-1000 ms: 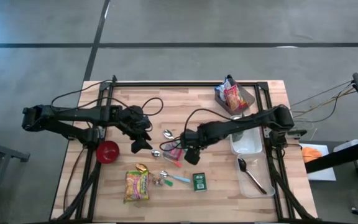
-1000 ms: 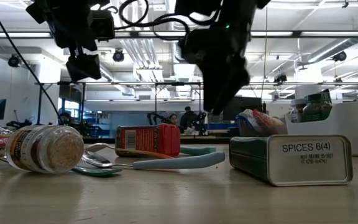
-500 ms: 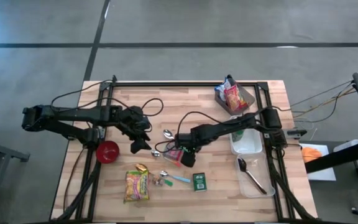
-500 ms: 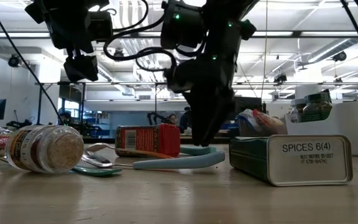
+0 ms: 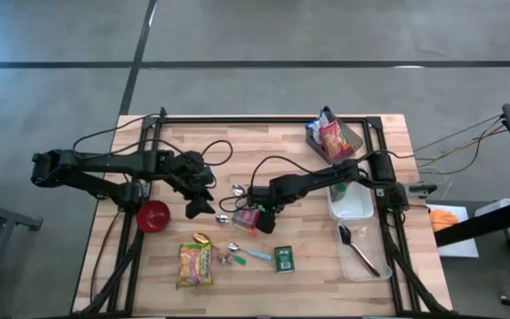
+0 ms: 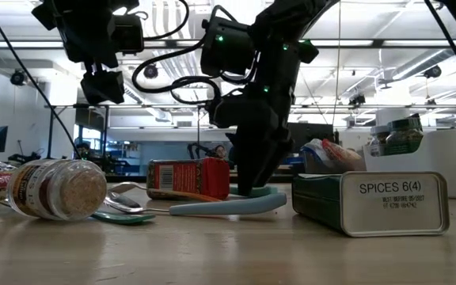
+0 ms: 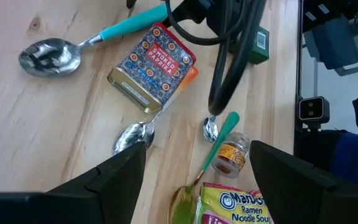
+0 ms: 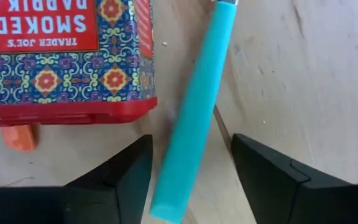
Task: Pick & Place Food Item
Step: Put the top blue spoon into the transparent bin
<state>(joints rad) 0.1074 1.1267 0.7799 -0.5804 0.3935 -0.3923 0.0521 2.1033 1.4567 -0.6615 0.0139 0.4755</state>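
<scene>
Two arms over the tabletop (image 5: 361,283); only the right one is working. Right tool (image 8: 191,177) is down low at the middle of the tabletop, fingers apart and straddling the teal handle of a spoon (image 8: 191,106), nothing clamped yet. Smoked paprika tin (image 8: 67,56) lies just beside that handle, touching or nearly so. Likely lined up this way because the tool is going for either the tin or the spoon handle; can't tell which for sure, the handle sits between the fingers. Left tool (image 5: 198,207) hangs above the tabletop near the red bowl (image 5: 152,215), fingers apart, empty, waiting out of the way.

Tin look: flat rectangular box lying on its side, red rim and label band, blue patterned face, gold lid end visible in the left wrist view. An orange piece (image 8: 18,137) pokes out beside it. Ramen packet (image 5: 195,264), spice jar (image 6: 54,190) and green spices tin (image 6: 370,203) lie nearer the front edge, untouched.
</scene>
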